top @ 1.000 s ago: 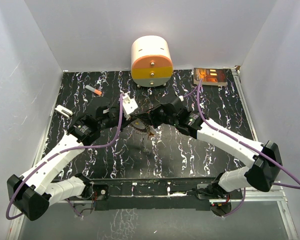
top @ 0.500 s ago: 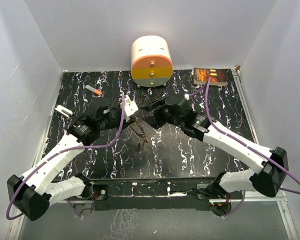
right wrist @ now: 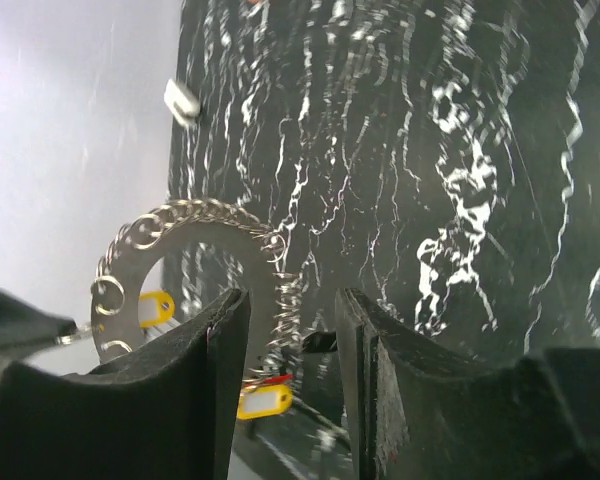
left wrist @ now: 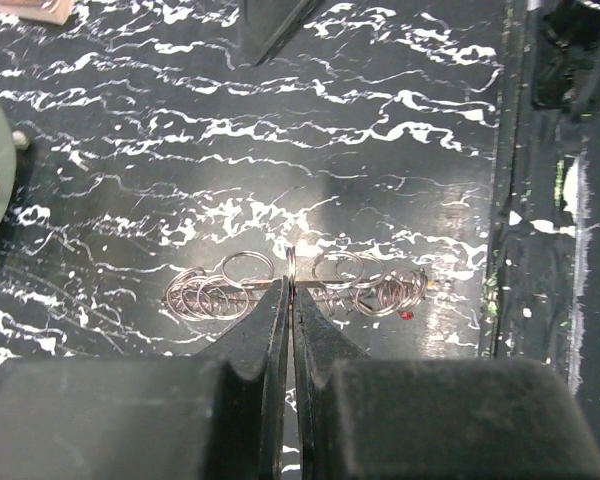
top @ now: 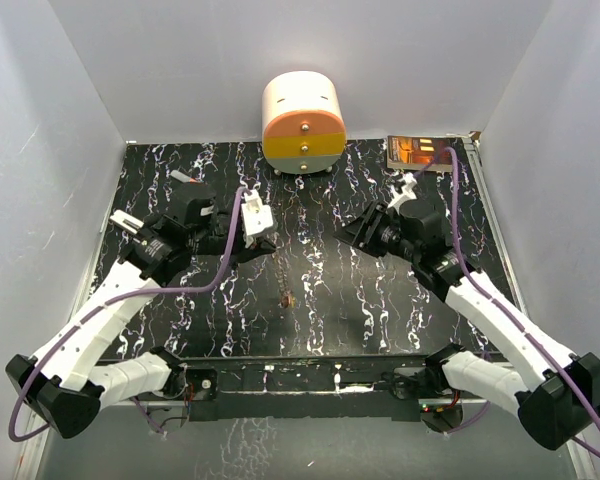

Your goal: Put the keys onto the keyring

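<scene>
Mid-table, left of centre: the left gripper point(left wrist: 292, 300) is pinched narrow on the rim of the keyring point(right wrist: 200, 230), fingertips pressed together with only the ring's thin edge between them. In the left wrist view the ring is edge-on, with a row of small wire loops strung along it on both sides of the fingertips.

- Overhead view: the ring hangs below the left gripper over the black marbled table point(top: 380, 310). The keys point(right wrist: 263, 401) dangle at its lower end.
- I cannot tell whether the lowest key touches the table.
- Right wrist view: the ring is face-on, a grey band with a wide open centre and loops crowding its rim.
- One yellow key head shows through the open centre and a second yellow one hangs under the ring. A small red piece sits just above that second one. The metal blades are too small to make out.

The right gripper point(top: 358, 233) is partly open, holding nothing. It sits right of centre, well apart from the ring and pointed toward it. The ring shows through the gap between its fingers in the wrist view.

A white bar point(top: 127, 221) lies near the left edge of the table. A white, orange and yellow drawer unit point(top: 302, 112) stands at the far edge.
</scene>
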Robot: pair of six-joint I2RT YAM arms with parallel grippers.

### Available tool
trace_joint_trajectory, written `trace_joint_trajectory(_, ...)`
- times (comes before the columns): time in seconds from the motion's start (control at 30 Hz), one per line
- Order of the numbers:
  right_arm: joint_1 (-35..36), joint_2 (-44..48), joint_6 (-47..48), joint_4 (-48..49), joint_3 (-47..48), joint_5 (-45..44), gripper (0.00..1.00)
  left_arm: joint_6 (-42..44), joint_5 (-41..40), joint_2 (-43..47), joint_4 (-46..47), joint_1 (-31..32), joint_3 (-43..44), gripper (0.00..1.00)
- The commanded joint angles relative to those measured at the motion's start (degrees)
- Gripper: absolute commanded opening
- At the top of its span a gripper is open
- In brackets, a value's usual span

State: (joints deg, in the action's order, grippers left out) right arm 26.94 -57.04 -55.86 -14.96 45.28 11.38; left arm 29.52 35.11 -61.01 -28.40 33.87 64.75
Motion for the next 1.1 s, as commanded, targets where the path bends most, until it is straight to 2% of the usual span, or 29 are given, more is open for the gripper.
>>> trace_joint_trajectory(0.0, 0.3, -0.7, 29.8, 0.9, 9.2, 8.8, 0.44, 3.2, 7.9, -2.5, -7.2, -0.1, 6.9, 0.0)
trace_joint_trajectory(0.1, 0.4, 1.1, 37.7, 1.0, 11.2, 14.7, 0.42, 3.5, 8.5, -4.2, -10.0, -0.1, 9.3, 0.0)
trace_joint_trajectory(0.2, 0.6, 3.5, 42.1, 3.8, 10.1, 20.4, 0.35, 3.8, 8.9, -5.5, -11.8, -0.1, 10.5, 0.0)
trace_joint_trajectory(0.3, 1.7, 4.6, 43.9, 5.6, 9.0, 24.1, 0.3, 4.0, 9.9, -7.1, -13.9, -0.1, 12.6, 0.0)
trace_joint_trajectory(0.5, 7.4, 4.7, 45.3, 9.0, 8.0, 25.7, 0.3, 1.6, 12.7, -9.9, -14.7, -0.1, 16.8, 0.0)
trace_joint_trajectory(0.67, 15.3, 3.0, 47.4, 9.5, 8.1, 21.9, 0.3, 0.2, 16.5, -13.5, -16.6, -0.1, 21.0, 0.0)
trace_joint_trajectory(0.77, 17.5, 3.1, 48.3, 9.9, 7.7, 18.8, 0.3, -0.1, 17.3, -14.7, -17.7, -0.1, 22.2, 0.0)
trace_joint_trajectory(0.87, 17.5, 4.8, 48.9, 8.3, 6.5, 14.3, 0.28, -1.0, 11.8, -12.7, -15.7, -0.3, 19.2, 0.0)
trace_joint_trajectory(0.93, 17.5, 6.0, 47.6, 6.3, 5.4, 11.9, 0.27, 2.7, 5.9, -10.6, -16.2, -1.2, 16.5, 0.0)
trace_joint_trajectory(1.0, 17.4, 6.6, 44.9, 3.1, 3.3, 7.4, 0.28, 3.1, 2.0, -7.9, -14.7, -4.7, 13.4, 0.0)
trace_joint_trajectory(1.07, 17.4, 7.9, 40.6, 1.0, 0.7, 2.8, 0.23, 1.8, 1.7, -4.7, -12.2, -7.9, 10.6, 0.0)
